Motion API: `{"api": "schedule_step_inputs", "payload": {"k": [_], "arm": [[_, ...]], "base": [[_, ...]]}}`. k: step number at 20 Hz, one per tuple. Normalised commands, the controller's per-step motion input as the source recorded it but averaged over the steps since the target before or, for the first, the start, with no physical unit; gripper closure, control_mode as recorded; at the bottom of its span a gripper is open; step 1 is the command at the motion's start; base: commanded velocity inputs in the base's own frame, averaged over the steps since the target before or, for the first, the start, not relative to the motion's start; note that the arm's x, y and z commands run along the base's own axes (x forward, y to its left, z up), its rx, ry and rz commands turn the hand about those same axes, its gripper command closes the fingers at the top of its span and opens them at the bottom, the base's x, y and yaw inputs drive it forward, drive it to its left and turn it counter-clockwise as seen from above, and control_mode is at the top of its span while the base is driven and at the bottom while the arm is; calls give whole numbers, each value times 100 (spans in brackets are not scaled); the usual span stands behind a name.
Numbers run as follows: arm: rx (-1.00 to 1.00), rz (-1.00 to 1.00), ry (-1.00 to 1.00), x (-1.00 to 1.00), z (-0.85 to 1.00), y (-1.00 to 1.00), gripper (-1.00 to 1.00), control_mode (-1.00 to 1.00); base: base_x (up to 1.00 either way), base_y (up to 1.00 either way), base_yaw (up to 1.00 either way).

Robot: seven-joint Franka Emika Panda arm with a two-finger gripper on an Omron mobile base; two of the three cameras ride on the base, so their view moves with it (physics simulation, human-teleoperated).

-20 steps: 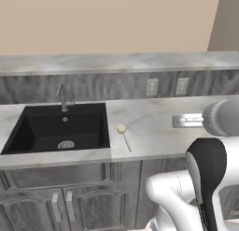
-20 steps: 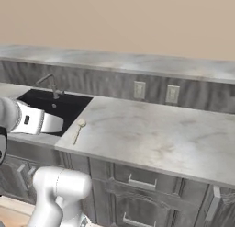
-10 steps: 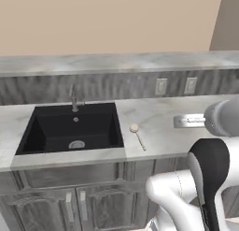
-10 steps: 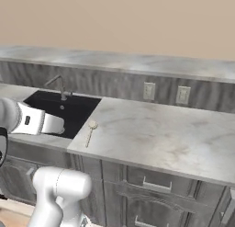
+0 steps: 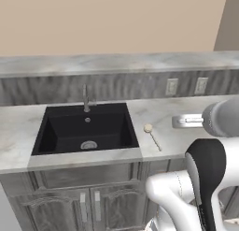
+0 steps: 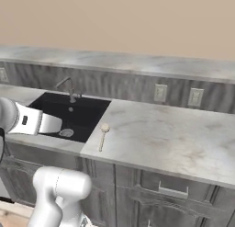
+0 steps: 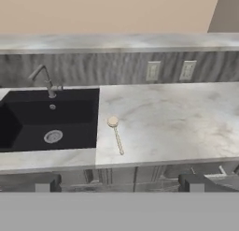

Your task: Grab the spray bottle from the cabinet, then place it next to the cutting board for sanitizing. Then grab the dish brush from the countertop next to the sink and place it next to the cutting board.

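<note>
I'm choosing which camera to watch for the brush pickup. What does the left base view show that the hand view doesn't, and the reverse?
Left base view alone: the robot's white arm at the right, and the whole sink with bare countertop to its left. Hand view alone: the pincer's dark fingertips at the bottom and a broad stretch of countertop to the right of the dish brush. Both: sink, faucet, dish brush, two wall outlets.

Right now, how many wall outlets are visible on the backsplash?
2. The left outlet and the right outlet sit side by side on the backsplash right of the sink and the dish brush. Others may lie outside the frame.
</note>
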Motion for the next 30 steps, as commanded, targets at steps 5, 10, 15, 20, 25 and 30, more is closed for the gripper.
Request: {"api": "schedule_step_inputs", "payload": {"k": [5, 10, 15, 20, 25, 30], "arm": [[0, 0, 0, 0, 0, 0, -100, 100], [0, 0, 0, 0, 0, 0, -100, 100], [2, 2, 5, 30, -27, -20, -100, -100], [2, 2, 35, 88, -80, 0, -100, -100], [1, 3, 27, 87, -41, 5, -100, -100], [1, 4, 13, 56, -30, -4, -100, -100]], "base": [[36, 0, 0], [9, -1, 0], [0, 0, 0], [0, 0, 0], [0, 0, 0], [0, 0, 0]]}}
